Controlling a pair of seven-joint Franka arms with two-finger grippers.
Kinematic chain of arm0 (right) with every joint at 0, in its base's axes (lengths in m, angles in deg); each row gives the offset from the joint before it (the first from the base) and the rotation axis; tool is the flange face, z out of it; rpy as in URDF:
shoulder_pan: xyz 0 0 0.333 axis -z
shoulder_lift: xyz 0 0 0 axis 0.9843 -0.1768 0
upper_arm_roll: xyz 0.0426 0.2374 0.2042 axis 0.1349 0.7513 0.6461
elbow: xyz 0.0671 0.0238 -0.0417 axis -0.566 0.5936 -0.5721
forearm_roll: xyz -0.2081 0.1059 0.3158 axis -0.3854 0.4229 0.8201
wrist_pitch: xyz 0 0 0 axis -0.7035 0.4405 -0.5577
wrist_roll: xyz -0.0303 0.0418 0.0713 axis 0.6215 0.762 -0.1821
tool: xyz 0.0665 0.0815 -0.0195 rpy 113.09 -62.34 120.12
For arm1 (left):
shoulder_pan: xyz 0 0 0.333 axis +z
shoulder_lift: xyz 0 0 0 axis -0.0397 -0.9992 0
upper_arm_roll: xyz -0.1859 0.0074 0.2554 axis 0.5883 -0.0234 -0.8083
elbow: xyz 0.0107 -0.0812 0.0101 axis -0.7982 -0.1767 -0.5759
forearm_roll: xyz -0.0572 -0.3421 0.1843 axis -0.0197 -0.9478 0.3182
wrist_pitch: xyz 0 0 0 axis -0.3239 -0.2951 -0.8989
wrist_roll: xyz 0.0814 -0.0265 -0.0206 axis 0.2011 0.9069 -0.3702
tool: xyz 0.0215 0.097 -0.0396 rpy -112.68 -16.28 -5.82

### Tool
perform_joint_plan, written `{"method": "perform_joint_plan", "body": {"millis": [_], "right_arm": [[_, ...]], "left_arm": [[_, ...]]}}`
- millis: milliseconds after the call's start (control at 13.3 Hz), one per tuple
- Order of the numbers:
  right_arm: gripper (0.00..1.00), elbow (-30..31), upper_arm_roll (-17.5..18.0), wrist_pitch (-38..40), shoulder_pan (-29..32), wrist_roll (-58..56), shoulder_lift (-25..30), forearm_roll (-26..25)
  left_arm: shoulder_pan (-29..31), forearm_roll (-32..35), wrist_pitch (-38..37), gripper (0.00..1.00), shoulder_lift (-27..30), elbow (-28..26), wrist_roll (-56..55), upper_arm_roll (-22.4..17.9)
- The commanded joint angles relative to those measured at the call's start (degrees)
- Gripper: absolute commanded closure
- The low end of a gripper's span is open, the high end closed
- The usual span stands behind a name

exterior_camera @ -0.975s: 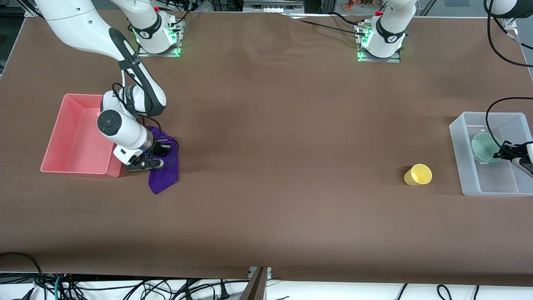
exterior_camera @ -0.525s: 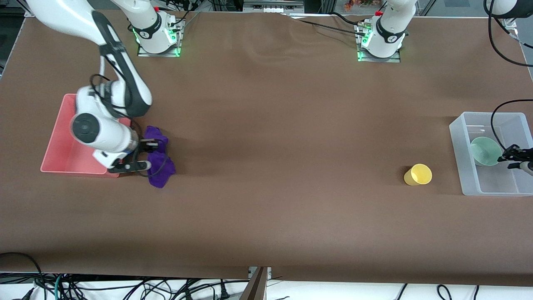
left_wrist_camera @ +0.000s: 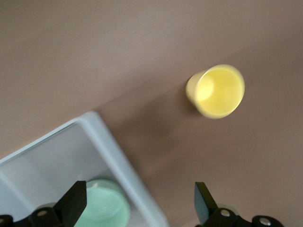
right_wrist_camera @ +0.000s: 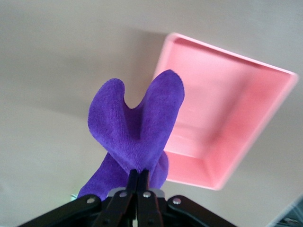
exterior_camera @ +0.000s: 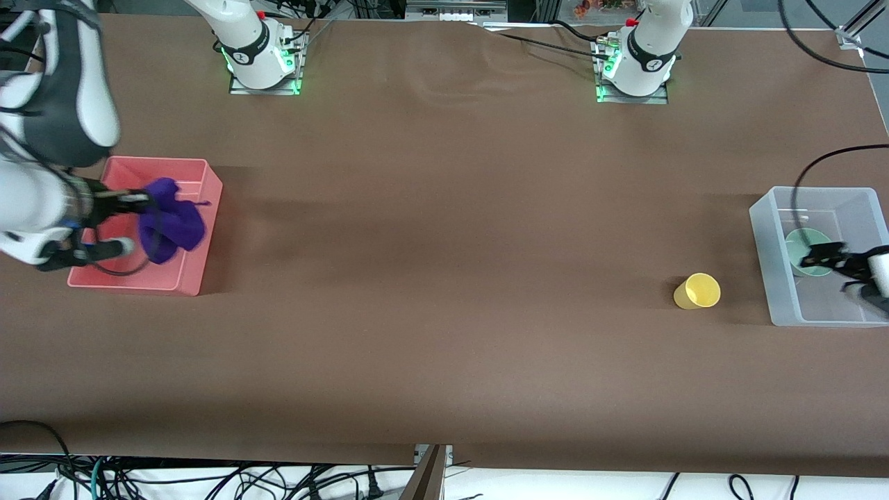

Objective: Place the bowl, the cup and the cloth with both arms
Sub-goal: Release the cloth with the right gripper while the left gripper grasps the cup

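While the right gripper (exterior_camera: pixel 135 203) is clamping the cloth (exterior_camera: pixel 170 221) between fingers pressed fully together, I am seeing that purple bundle hanging in the air over the pink bin (exterior_camera: pixel 201 264), bunched into two lobes in the right wrist view (right_wrist_camera: pixel 135 137). The pink bin (right_wrist_camera: pixel 246 123) is sitting at the right arm's end of the table. My left gripper (exterior_camera: pixel 816 258) is hovering over the clear bin (exterior_camera: pixel 764 236) at the left arm's end, its fingers (left_wrist_camera: pixel 73 203) spread wide and gripping nothing. The bowl (exterior_camera: pixel 806 243) is resting inside that clear bin, mint green and upright, seen in the left wrist view (left_wrist_camera: pixel 106 208) against the bin's wall (left_wrist_camera: pixel 109 142). The cup (exterior_camera: pixel 696 291) is standing upright on the brown table, beside the clear bin and toward the table's middle, its open mouth (left_wrist_camera: pixel 218 92) facing the wrist camera. I am counting one cloth, one bowl, one cup, two bins and two arms. I am finding no label or writing I can read on any of them.
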Motion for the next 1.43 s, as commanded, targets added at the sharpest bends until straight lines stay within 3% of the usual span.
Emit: {"method": "perform_joint_plan", "body": {"millis": [0,150,225,375,450,750,900,975,1050,1125,1275,1350], "right_arm": [[1.00,0.31,-5.02,0.72,-0.14,-7.86,-0.62,-2.25],[1.00,3.90,-9.15,-2.26,-0.14,-11.39,-0.70,-2.34],[1.00,6.27,-10.13,-4.19,-0.14,-12.01,-0.70,-2.26],[1.00,11.46,-10.40,-7.88,-0.14,-11.14,-0.70,-1.56],[1.00,14.09,-10.66,-10.42,-0.14,-11.05,-0.70,-1.29],[1.00,25.78,-11.28,-25.88,-0.14,-9.04,-1.23,-0.59],[1.00,28.87,-11.80,-29.51,-0.14,-9.03,-1.41,1.87],[0.73,28.97,-11.98,-29.96,-0.14,-9.03,-1.58,1.96],[0.14,28.54,-11.98,-29.61,-0.14,-9.03,-1.24,1.96],[0.00,27.14,-12.07,-28.91,-0.14,-9.11,-0.10,2.05],[0.00,21.02,-11.64,-21.92,-0.14,-9.20,3.76,4.93],[0.00,14.54,-11.02,-16.05,-0.22,-9.38,4.21,6.52]], "left_arm": [[-4.02,0.34,4.98,0.00,-4.68,-1.34,-6.50,-0.75],[-4.55,0.34,12.71,0.03,-6.36,-5.11,-6.77,-0.75],[-4.73,-0.88,14.83,0.17,-6.72,-7.65,-7.21,-0.75],[-4.64,-3.53,17.66,0.74,-7.50,-9.61,-7.30,-0.75],[-4.55,-3.71,17.67,0.98,-7.86,-9.52,-7.12,-0.75],[-4.38,-3.71,17.05,1.00,-7.25,-9.08,-6.95,-0.75],[-4.38,-3.71,14.00,1.00,-4.63,-8.82,-6.86,-0.83],[-4.20,-3.10,11.28,1.00,-2.78,-8.56,-6.77,-0.83],[-3.85,-2.74,8.03,1.00,-1.11,-8.21,-6.42,-1.09],[-3.76,-2.74,4.61,1.00,0.73,-8.11,-4.85,-1.62],[-3.50,0.49,0.37,1.00,4.42,-8.11,0.58,-4.68],[-2.89,2.51,-0.69,1.00,5.57,-8.20,4.35,-5.83]]}}
